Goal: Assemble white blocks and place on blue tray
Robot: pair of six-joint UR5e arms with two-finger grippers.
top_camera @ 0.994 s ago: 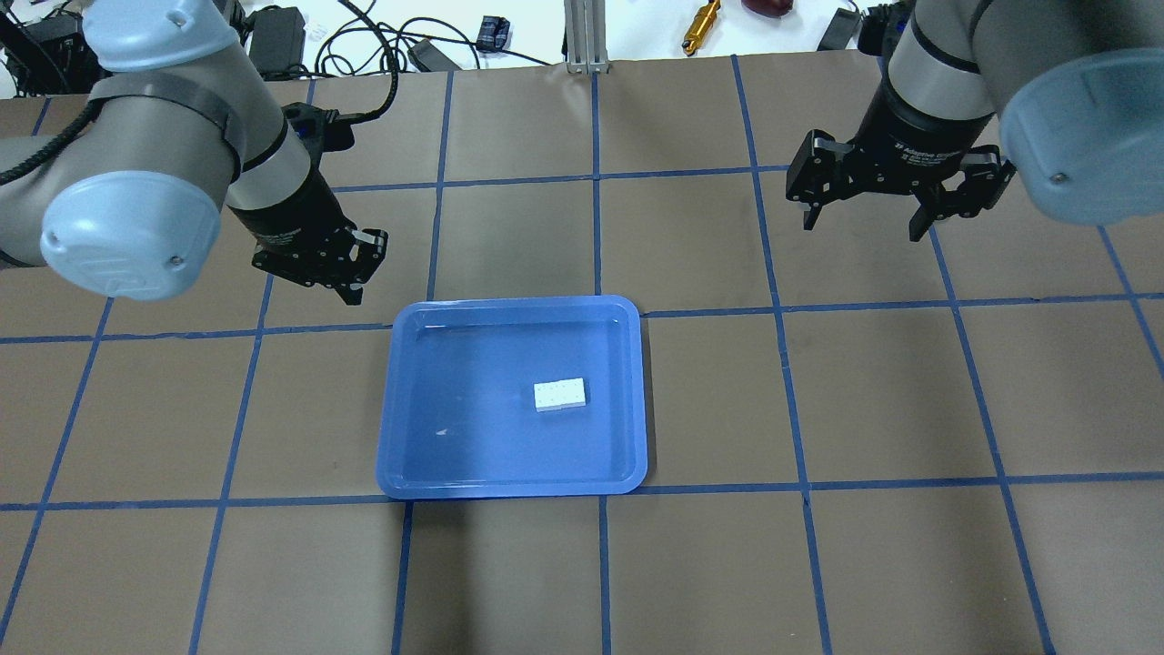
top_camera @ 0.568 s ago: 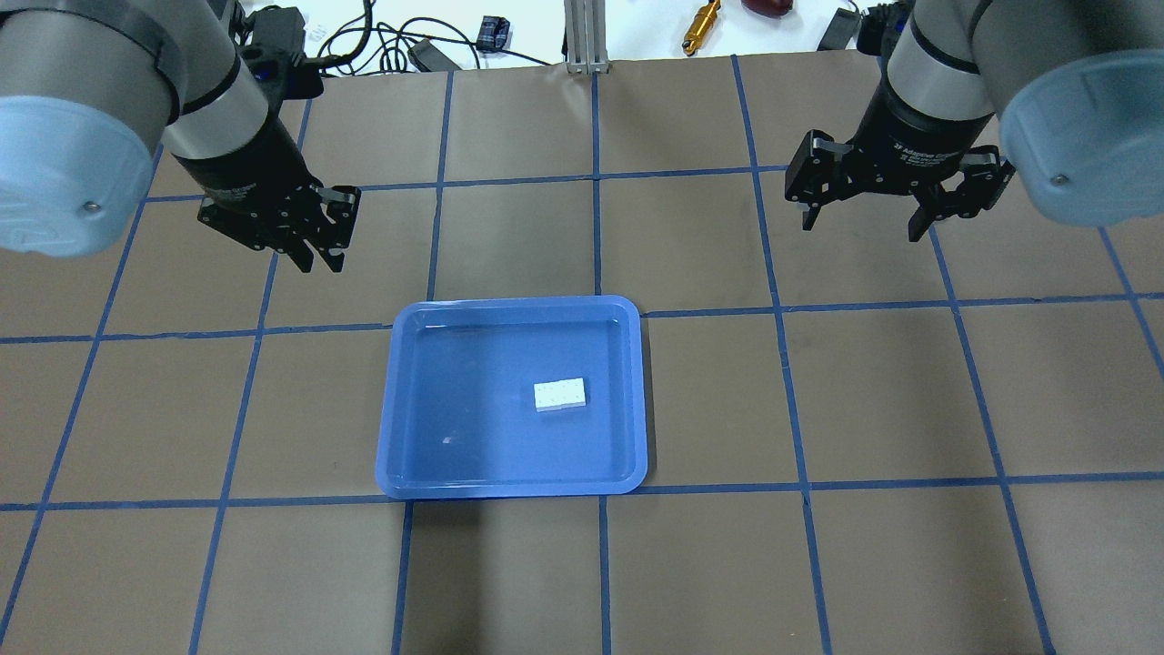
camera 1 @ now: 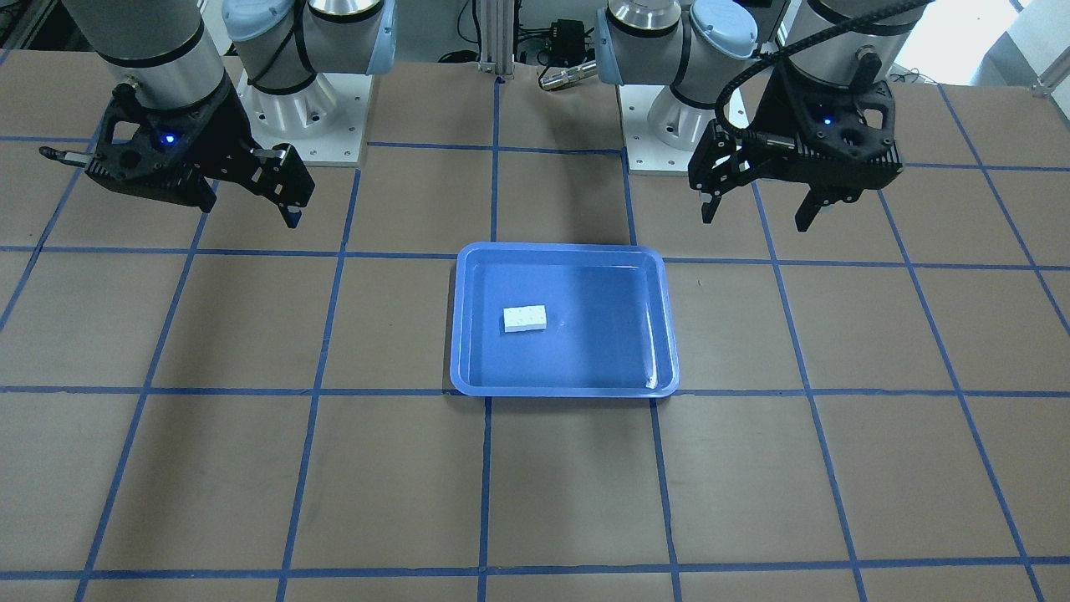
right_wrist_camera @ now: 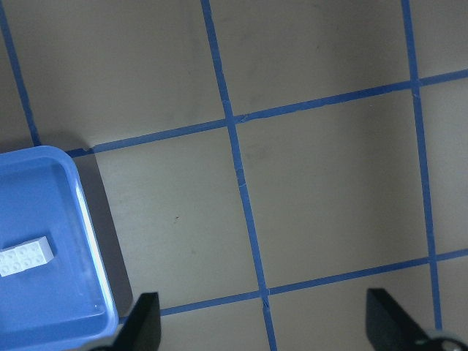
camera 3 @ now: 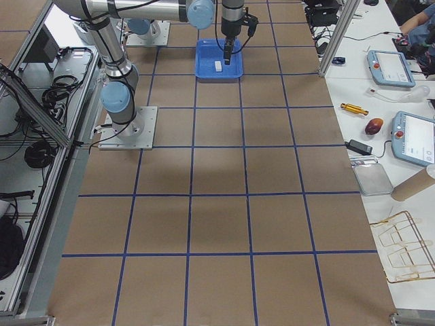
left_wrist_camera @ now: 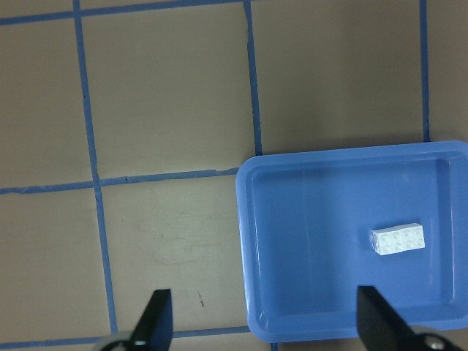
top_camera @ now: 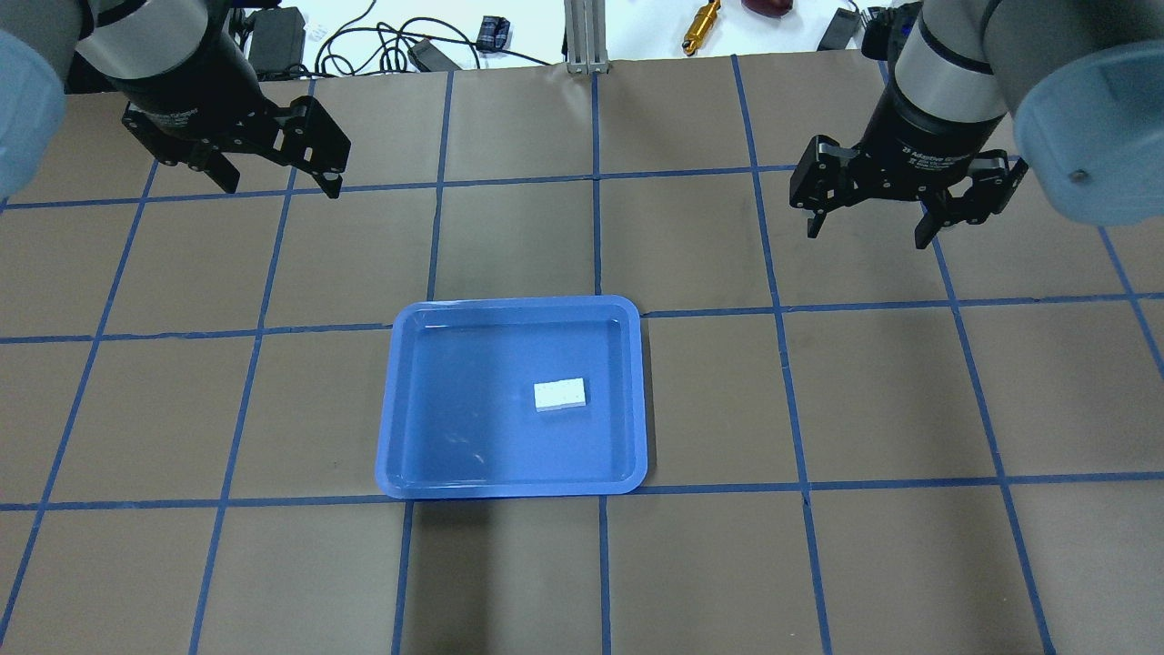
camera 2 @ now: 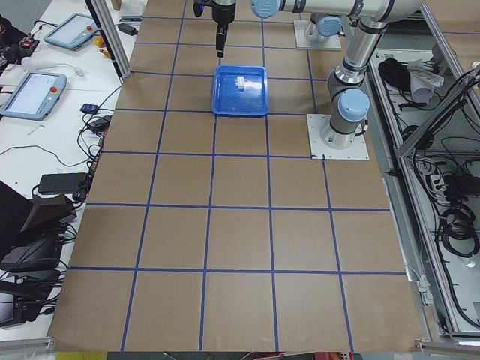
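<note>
One table [top_camera: 818,564], papered brown and ruled with blue tape, carries the whole work area. The blue tray [top_camera: 455,400] lies flat at its middle, roughly filling one grid square.

Left gripper [top_camera: 283,189]: hangs above the table diagonally off the tray's corner on the robot's left, well apart from the rim, with jaws wide and empty. Right gripper [top_camera: 866,236]: hangs diagonally off the tray's corner on the robot's right, also well apart, with jaws wide and empty. Both wrist views confirm the fingertips spread with nothing between them.

White blocks [top_camera: 559,394]: joined as one rectangular piece, studs up, resting flat on the tray floor. The piece sits toward the tray's right wall but touches no wall.

Assessment: assembly and placement appear done, and the step in hand reads as clearing the arms.
- Each gripper should travel up and outward from the tray on its own side.
- Neither gripper should pass over the tray, since a low finger could catch the rim and shift the tray or jolt the piece.
- The jaws need not close.

Edges and room:
- Full grid squares lie open on every side of the tray.
- The tray's raised rim surrounds the piece, so it looks unlikely to slide out.
- Cables and small tools sit beyond the table edge past the grippers, so outward travel should stop short of them.
</note>
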